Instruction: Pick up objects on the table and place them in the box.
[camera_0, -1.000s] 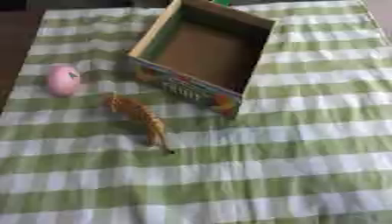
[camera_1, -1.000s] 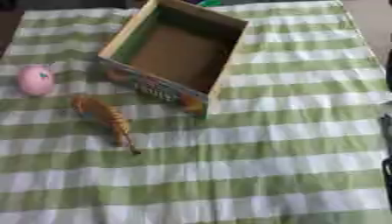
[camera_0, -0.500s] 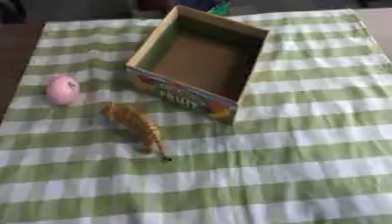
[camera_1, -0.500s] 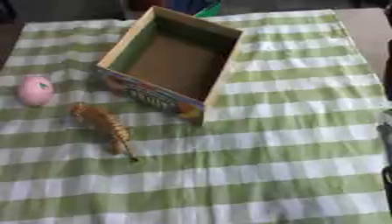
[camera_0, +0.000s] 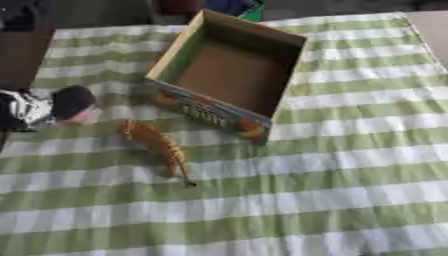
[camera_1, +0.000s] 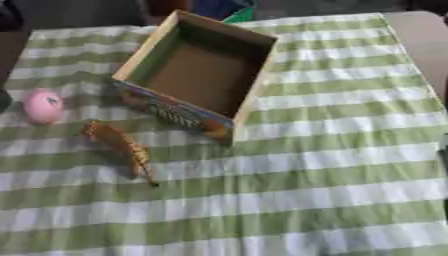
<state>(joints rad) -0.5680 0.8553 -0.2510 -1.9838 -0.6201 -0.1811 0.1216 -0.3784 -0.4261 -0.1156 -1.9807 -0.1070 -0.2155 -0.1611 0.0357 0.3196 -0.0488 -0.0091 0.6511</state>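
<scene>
- On the table, right eye view: green-and-white striped cloth (camera_1: 306, 190) spread over almost the whole surface, stripes running slightly askew.
- Bare light grey-beige tabletop (camera_1: 420, 35) showing past the cloth's edge at 2 o'clock.
- Beyond the far edge at 12 o'clock, a dim room, with something green (camera_1: 236, 15) and a dark blue shape beside it, neither clear enough to name.
- Open cardboard box (camera_1: 175, 114) at about 11 o'clock from centre, set corner-on to the stripes, upright, brown inside with nothing in it, colourful print on the near wall.
- Pink egg-shaped toy (camera_1: 42, 106) at 9 o'clock, lying on the cloth, apart from the box and outside it.
- Orange striped animal toy (camera_1: 118, 147) at 8 o'clock, lying on its side, just below the box's near-left corner and not touching it, thin tail trailing toward 5 o'clock.
- Both toys on the cloth, neither in the box.
- In the left eye view: same cloth, box and orange toy, all sitting a little further toward 3 o'clock.
- Left hand (camera_0: 39, 107) in from the 9 o'clock edge, black with pale patches, its dark rounded end over the pink toy, of which only a pink sliver shows on the 4 o'clock side.
- Touching the toy or just above it: cannot tell. Released, clenched or grasping: cannot tell either, too blurred.
- Brown tabletop at the 10 o'clock corner, left of the cloth.
- Only a dark sliver of the right hand, at the 3 o'clock edge of the right eye view.
</scene>
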